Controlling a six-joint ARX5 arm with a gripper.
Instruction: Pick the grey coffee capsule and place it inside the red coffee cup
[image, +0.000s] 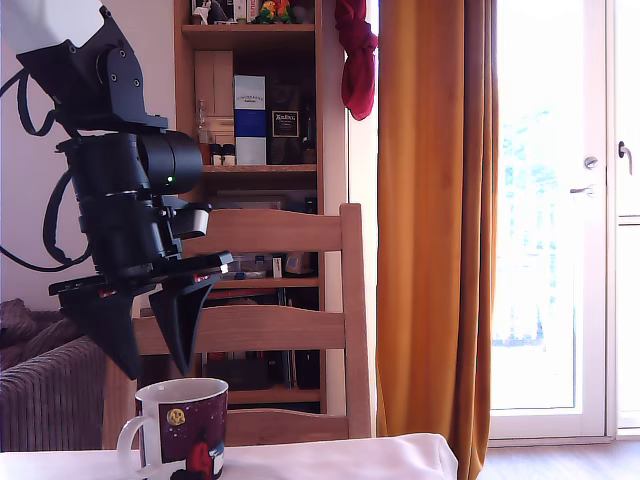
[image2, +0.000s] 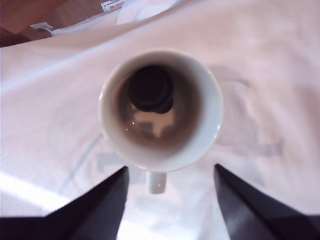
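Above the cup (image: 183, 428) on the white cloth (image2: 260, 65) hangs the gripper (image: 158, 350), jaws spread and empty; a dark round thing, probably the capsule (image2: 151, 90), lies inside the cup.

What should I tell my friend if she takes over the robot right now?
Gripper: open and empty, hanging right above the red coffee cup.
Cup: stands upright on the white cloth, handle pointing toward the gripper in the wrist view.
Capsule: a dark round thing lies at the bottom of the cup; it looks like the coffee capsule, though its colour is hard to tell in the shade.
Done: the capsule seems to be dropped in.
Left: probably only lifting the arm away and checking the capsule is really inside.
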